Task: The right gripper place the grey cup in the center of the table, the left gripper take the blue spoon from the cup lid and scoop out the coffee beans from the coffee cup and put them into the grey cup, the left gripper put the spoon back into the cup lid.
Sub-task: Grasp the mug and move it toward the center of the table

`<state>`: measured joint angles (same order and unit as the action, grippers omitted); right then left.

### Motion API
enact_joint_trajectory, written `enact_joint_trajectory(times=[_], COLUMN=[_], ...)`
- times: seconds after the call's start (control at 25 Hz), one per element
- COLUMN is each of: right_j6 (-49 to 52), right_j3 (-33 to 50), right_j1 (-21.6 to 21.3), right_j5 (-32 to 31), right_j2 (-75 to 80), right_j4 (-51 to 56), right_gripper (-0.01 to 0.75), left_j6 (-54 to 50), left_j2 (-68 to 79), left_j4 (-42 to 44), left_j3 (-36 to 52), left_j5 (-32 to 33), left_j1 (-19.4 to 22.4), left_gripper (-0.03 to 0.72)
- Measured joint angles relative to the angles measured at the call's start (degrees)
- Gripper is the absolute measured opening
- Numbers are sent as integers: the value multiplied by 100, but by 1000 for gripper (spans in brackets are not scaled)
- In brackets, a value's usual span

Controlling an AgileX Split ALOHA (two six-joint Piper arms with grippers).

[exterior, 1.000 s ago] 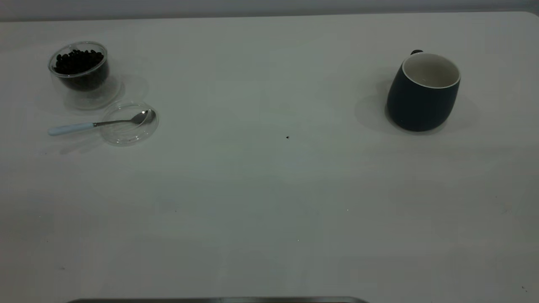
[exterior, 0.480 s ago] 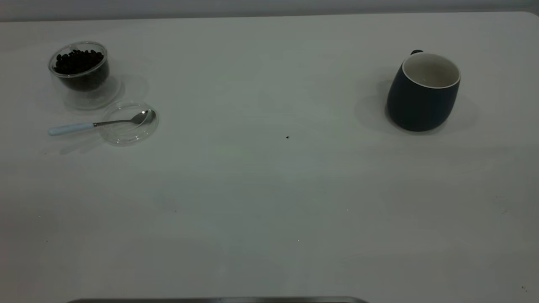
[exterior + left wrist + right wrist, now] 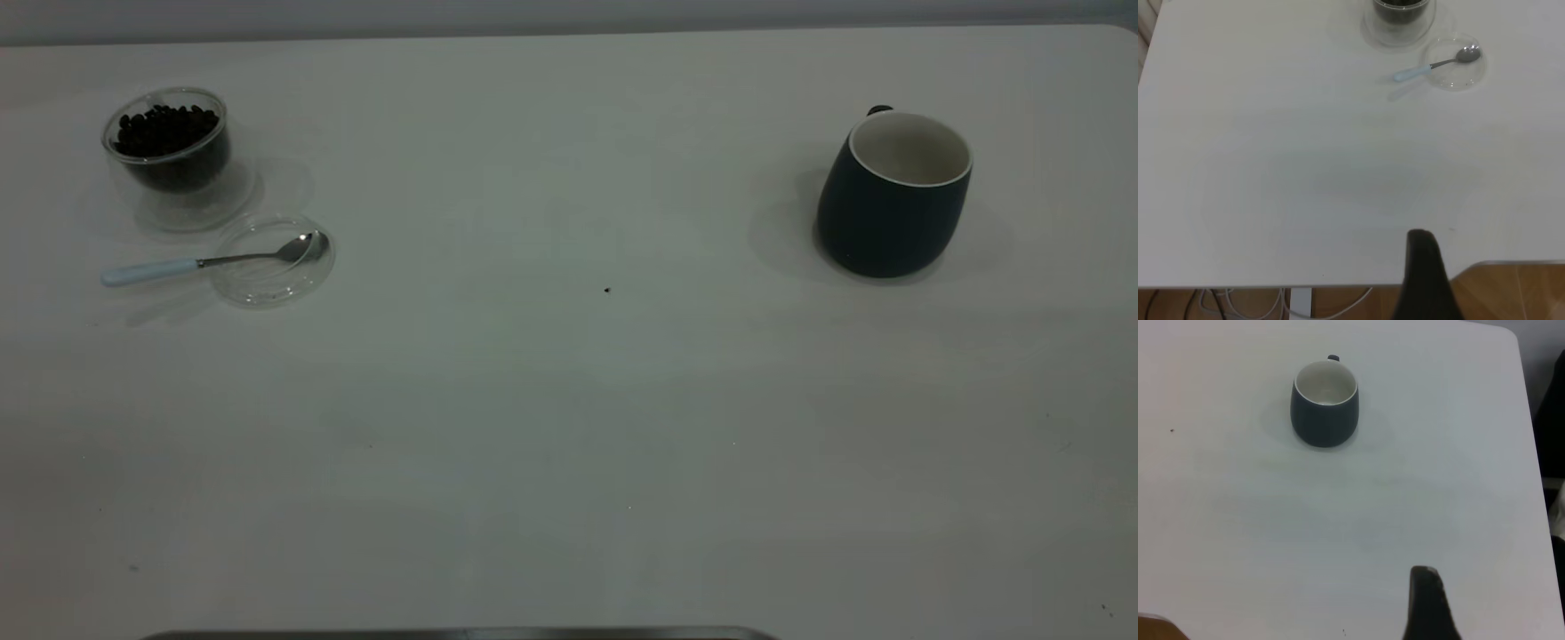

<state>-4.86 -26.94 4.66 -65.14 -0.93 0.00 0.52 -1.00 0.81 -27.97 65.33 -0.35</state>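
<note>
The grey cup [image 3: 893, 196] stands upright and empty at the table's right, handle to the back; it also shows in the right wrist view [image 3: 1325, 403]. The coffee cup [image 3: 169, 156] with coffee beans [image 3: 167, 126] stands at the far left. Just in front of it lies the cup lid [image 3: 271, 262] with the blue spoon [image 3: 178, 265] resting across it, bowl on the lid, handle pointing left. Spoon [image 3: 1431, 65] and lid [image 3: 1455, 63] also show in the left wrist view. My left gripper [image 3: 1423, 273] and right gripper [image 3: 1426, 603] show only as one black piece each, far from the objects, holding nothing.
The white table [image 3: 569, 427] is broad and plain; a tiny dark speck [image 3: 607, 290] lies near its middle. The table's near edge and wooden floor [image 3: 1511, 293] show under the left gripper. The table's right edge [image 3: 1531, 453] is close to the grey cup.
</note>
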Motion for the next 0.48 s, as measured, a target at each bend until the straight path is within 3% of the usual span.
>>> enact_joint_trajectory(times=[0.32, 0.48], right_j6=[-134, -255], right_j3=[-31, -232], right_j1=[0, 0], right_j5=[56, 341], right_j2=[49, 1027], right_j4=[-106, -383], right_gripper=[462, 462], left_j6=[0, 0], left_j2=[0, 0], left_j4=[0, 0], left_j3=[0, 0], left_j5=[0, 0], left_j1=[0, 0], left_gripper=[592, 592])
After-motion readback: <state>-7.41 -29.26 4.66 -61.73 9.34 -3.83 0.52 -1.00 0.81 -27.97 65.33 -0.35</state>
